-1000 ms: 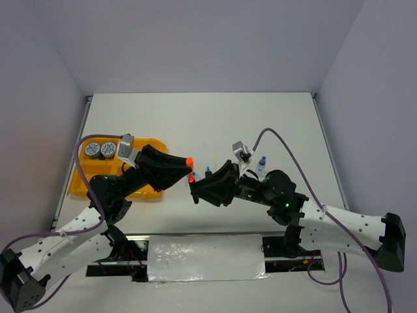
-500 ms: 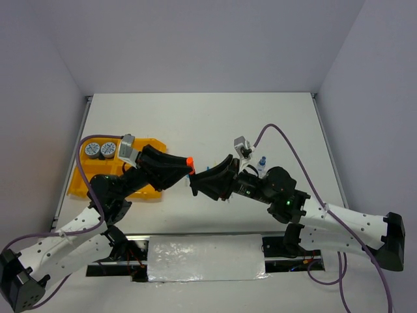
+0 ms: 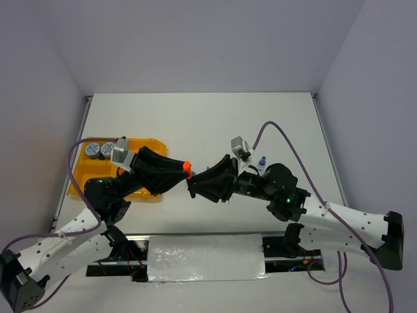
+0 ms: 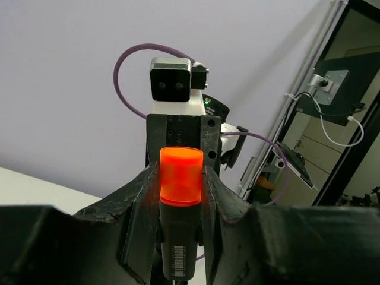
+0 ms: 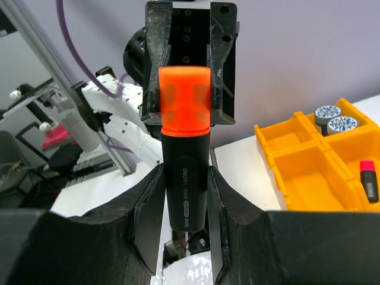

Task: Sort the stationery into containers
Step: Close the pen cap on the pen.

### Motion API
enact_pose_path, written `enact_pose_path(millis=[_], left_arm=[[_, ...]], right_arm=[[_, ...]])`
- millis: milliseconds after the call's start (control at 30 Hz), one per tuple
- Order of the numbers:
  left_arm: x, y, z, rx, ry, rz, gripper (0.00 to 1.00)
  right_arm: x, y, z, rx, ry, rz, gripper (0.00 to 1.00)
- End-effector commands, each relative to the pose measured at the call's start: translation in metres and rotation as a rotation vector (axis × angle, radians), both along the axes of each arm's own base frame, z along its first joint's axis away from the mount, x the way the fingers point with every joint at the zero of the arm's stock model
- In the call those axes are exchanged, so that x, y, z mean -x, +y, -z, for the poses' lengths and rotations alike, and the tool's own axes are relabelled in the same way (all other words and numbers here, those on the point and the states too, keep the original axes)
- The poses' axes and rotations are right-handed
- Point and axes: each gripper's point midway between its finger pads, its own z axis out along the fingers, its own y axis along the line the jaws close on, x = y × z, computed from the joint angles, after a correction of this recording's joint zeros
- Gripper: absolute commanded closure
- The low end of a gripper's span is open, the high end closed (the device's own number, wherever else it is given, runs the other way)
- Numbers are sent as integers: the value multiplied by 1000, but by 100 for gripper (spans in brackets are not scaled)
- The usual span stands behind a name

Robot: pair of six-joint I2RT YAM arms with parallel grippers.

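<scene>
My left gripper point(image 3: 182, 172) is shut on a black marker with an orange cap point(image 4: 181, 176), raised above the table; it also shows in the left wrist view point(image 4: 181, 196). My right gripper point(image 3: 195, 184) is shut on the same orange-capped black marker point(image 5: 185, 101), seen between its jaws in the right wrist view point(image 5: 185, 190). The two grippers face each other tip to tip, the marker held between them. The yellow-orange tray point(image 3: 83, 188) lies at left with two blue-and-white tins point(image 3: 100, 149) in its far compartment and a pink-capped marker point(image 5: 369, 180) in another.
A small blue-capped bottle point(image 3: 262, 161) stands on the table behind the right arm. Purple cables loop over both arms. The tray point(image 5: 309, 178) lies below and to the right in the right wrist view. Grey walls close the table on three sides.
Both grippers have moved only slightly; the orange cap, seen as two patches a second ago, now shows almost as one spot. The left gripper has shifted slightly left and down.
</scene>
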Motion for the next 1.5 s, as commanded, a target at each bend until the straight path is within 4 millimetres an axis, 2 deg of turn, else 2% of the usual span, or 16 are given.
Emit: enact_pose_path(millis=[0, 200, 333, 433, 567, 633, 733, 767, 800, 833, 900, 1000, 1067, 1100, 1233, 1467], left_arm=[[19, -3, 1, -27, -89, 69, 78], [19, -1, -3, -48, -112, 43, 57], [13, 3, -6, -40, -96, -9, 52], [11, 4, -6, -44, -93, -23, 37], [9, 5, -7, -52, -89, -41, 10], [7, 6, -7, -63, -82, -62, 2], [-6, 10, -8, -110, -45, -147, 1], [-9, 17, -20, -99, -45, -195, 1], [-12, 20, -22, -119, -58, -233, 0], [-18, 19, -12, -169, -24, -256, 1], [-23, 28, -27, -177, -45, -328, 1], [-38, 32, -33, -237, -6, -402, 1], [-49, 27, -33, -295, 32, -421, 1], [-57, 27, -32, -315, 49, -448, 1], [-76, 24, -18, -405, 125, -502, 1], [-77, 17, -14, -453, 133, -474, 8]], right_arm=[[16, -22, -77, -192, -181, -12, 95], [4, -20, -66, -121, -185, 48, 95], [-8, -17, -58, -97, -162, 100, 96], [-13, -12, -54, -75, -161, 113, 96], [-15, -8, -52, -63, -166, 111, 96], [-18, -8, -51, -54, -169, 131, 96], [-31, -10, -42, -13, -168, 204, 96], [-35, -12, -41, 0, -167, 228, 96], [-40, -12, -34, 30, -162, 247, 96], [-43, -12, -32, 45, -170, 268, 96], [-49, -11, -26, 96, -164, 313, 96], [-54, -7, -26, 140, -167, 390, 99], [-60, -7, -33, 150, -160, 449, 99], [-61, -1, -26, 188, -162, 454, 99], [-66, 1, -30, 201, -153, 504, 100], [-75, 3, -25, 249, -137, 552, 100]])
